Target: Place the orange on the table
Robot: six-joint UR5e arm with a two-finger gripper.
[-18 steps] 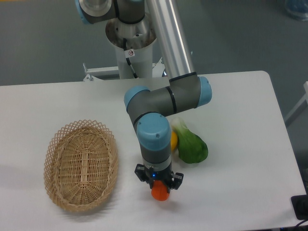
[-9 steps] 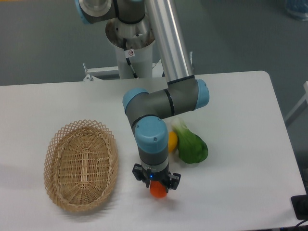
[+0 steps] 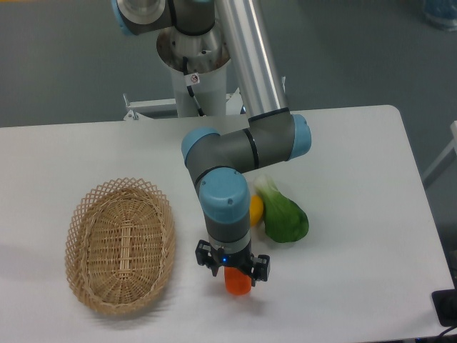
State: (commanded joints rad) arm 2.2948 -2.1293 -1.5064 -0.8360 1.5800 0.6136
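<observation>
The arm points its pincer [image 3: 236, 275] straight down near the front edge of the table [image 3: 357, 271], and the orange [image 3: 238, 281] sits between the two fingers, which have opened away from its sides; only the lower half of the fruit shows beneath the wrist. Whether the orange already touches the white surface cannot be told from this single high view, though it looks very close to it, with a faint shadow just under it. The step in hand seems to be the set-down itself: the fruit has been carried to a bare patch and is being released. The next move would call for lifting straight up so the round fruit is not nudged into a roll. To the left of the pincer, well apart, lies the wicker basket [image 3: 120, 245]; behind it and slightly to the right are the small yellow fruit [image 3: 256, 209] and the green leafy vegetable [image 3: 285, 218], touching each other. Compared with half a second earlier, the wrist and orange have shifted only slightly, while the basket and other produce have not moved.
</observation>
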